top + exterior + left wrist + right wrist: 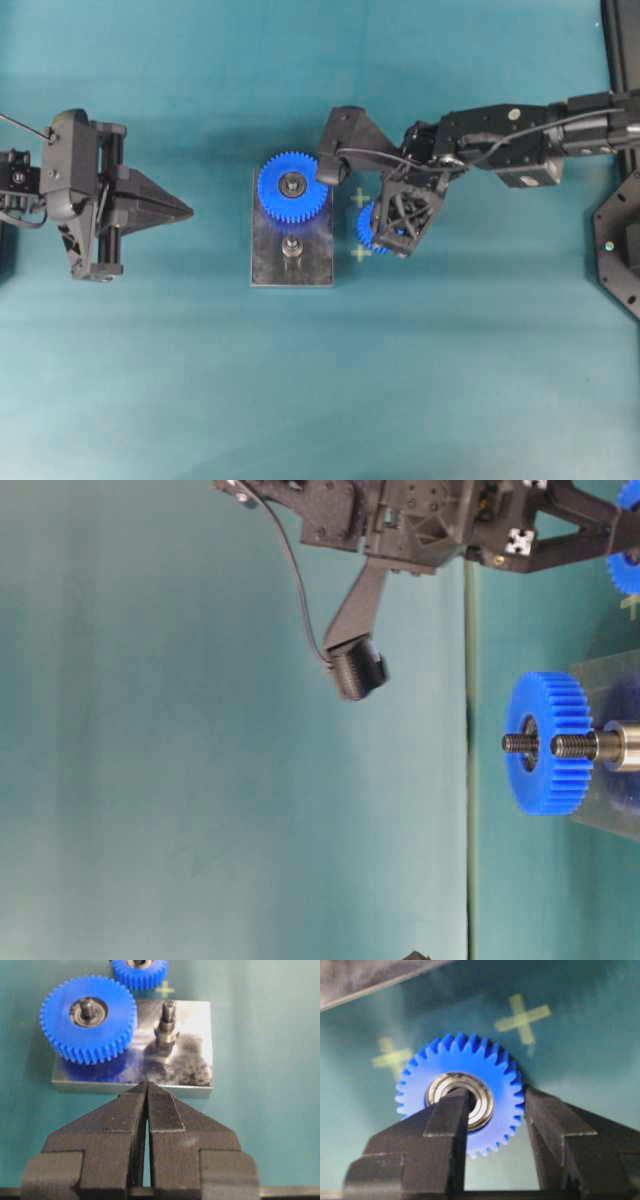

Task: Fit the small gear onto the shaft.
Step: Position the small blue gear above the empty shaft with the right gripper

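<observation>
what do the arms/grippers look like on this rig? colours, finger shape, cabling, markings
Both arms are matte black. The left gripper has wedge-shaped black printed fingers with fine ribbed pads. The right gripper has the same black fingers, on an open lattice frame in the overhead view. A thin black cable loops along the right arm. A small white-and-black square marker sits on the right arm.

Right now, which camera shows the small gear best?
The right wrist view: the small gear fills the frame, teeth and bearing sharp, between the right gripper fingers. Overhead, the gripper mostly hides it. The left wrist view cuts it off; table-level shows a sliver.
</observation>
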Robot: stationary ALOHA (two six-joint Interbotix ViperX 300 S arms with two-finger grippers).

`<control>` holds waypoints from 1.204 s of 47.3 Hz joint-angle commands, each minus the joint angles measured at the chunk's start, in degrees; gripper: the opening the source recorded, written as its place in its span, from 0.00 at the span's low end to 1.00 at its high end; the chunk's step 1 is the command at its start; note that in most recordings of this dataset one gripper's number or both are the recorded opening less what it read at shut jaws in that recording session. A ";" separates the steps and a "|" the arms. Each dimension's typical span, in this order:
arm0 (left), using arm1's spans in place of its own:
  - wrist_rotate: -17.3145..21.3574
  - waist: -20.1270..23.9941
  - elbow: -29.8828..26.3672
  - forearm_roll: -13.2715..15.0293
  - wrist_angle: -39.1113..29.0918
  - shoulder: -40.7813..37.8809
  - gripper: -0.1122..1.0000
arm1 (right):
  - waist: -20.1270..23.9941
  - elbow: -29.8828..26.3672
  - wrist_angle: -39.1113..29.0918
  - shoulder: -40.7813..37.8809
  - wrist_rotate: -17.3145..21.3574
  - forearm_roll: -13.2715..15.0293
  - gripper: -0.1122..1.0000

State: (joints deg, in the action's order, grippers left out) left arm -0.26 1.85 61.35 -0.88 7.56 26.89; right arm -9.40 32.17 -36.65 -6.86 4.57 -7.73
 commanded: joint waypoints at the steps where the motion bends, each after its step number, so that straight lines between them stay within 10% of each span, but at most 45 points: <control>1: 0.00 0.09 -1.32 -0.18 0.53 0.26 0.10 | 0.70 -2.46 -0.44 3.25 1.32 -0.18 0.42; 29: -0.26 0.09 -1.32 -0.18 0.62 0.53 0.10 | 5.27 -23.73 -9.14 -2.72 1.58 0.09 0.42; 57: -0.26 0.09 -1.05 -0.18 1.58 0.62 0.10 | 5.80 -26.54 -10.55 -7.38 1.58 0.70 0.42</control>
State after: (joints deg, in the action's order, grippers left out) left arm -0.44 1.85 61.35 -0.88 8.53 26.98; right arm -3.87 7.12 -47.90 -15.21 5.71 -7.38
